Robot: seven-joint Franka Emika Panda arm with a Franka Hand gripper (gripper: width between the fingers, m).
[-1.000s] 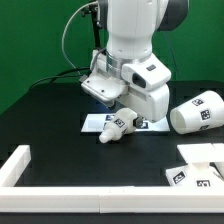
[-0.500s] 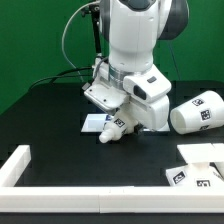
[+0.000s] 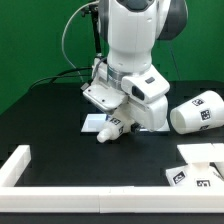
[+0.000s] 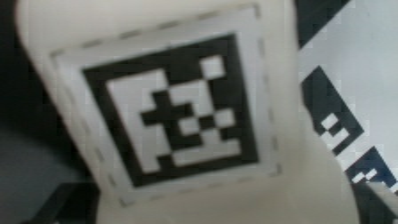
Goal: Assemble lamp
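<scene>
The gripper (image 3: 107, 118) hangs low over the bulb (image 3: 110, 132), which lies on the marker board (image 3: 91, 124). Looks like the pickup. Fingers hidden, I can't tell if they're clamped. Next it needs a firm hold, then a lift toward the base (image 3: 195, 172).

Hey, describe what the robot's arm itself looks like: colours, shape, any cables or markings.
The arm is glossy white, with bulky rounded casings and a dark grey joint section near the top. Lower down sits a boxier white wrist housing. A thin black cable loops beside it. No markings show on the arm.
</scene>
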